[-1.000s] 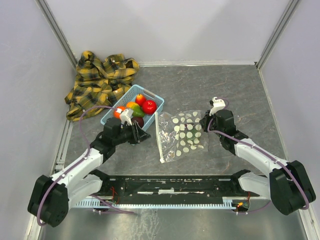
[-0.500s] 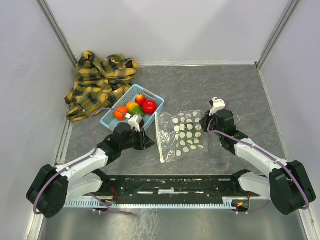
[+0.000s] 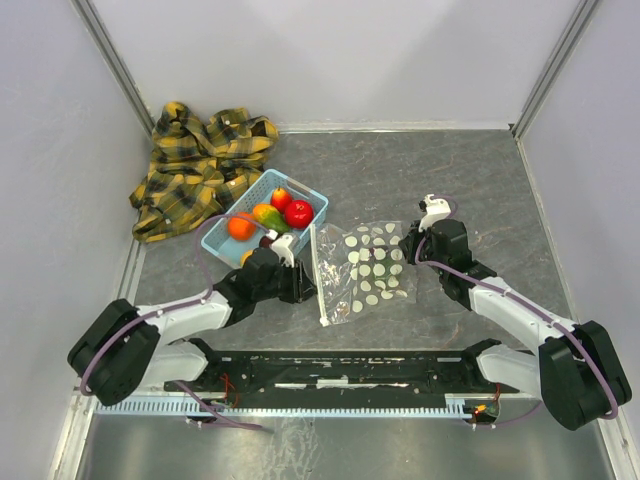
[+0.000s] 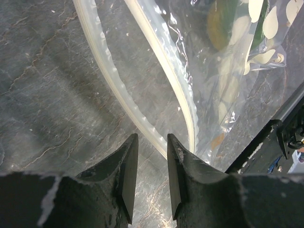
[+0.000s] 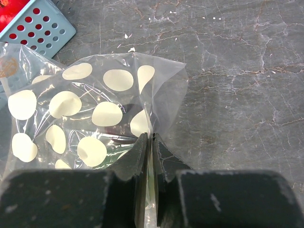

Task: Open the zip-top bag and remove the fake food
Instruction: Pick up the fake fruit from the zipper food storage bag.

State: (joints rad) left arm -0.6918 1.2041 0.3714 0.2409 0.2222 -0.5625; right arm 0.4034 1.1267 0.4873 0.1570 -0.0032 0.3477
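Left wrist: zip-top bag lies beyond end effector.

Fake food in basket, zip-top bag just right of it, cloth behind at left

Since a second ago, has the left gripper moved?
Yes. The left gripper slid right and nearer the arm bases, from the blue basket toward the zip-top bag.

Grey marbled tabletop, pale lilac walls
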